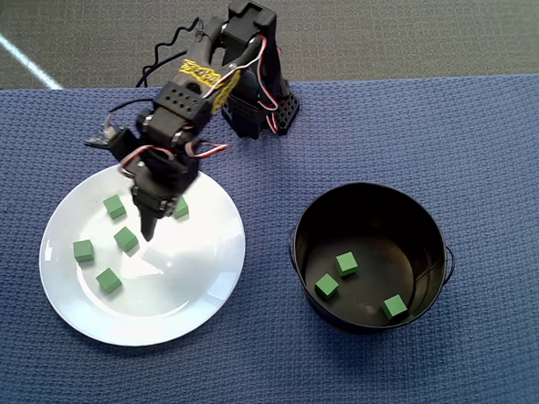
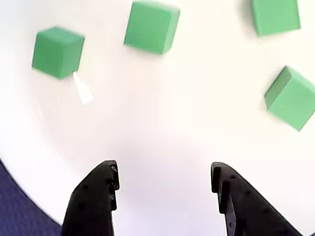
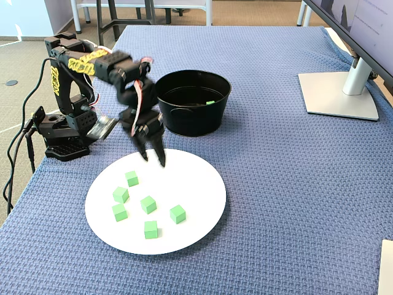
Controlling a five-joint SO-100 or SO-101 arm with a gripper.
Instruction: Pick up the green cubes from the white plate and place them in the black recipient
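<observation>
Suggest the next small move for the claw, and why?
Probably ease the open, empty claw forward and down over the nearest small matte green cube. It hangs over bare glossy round white plate, and all cubes in the wrist view lie ahead of its tips.

A table [image 3: 276,184] draped in a textured blue cloth [image 1: 430,137] carries the white plate [image 3: 196,209], the black recipient [image 3: 190,120] just behind it in the fixed view, and the black base of the robot arm [image 3: 61,138] at the left edge. A silver monitor stand [image 3: 338,95] rests at the far right of the same view, well apart from the plate.
</observation>
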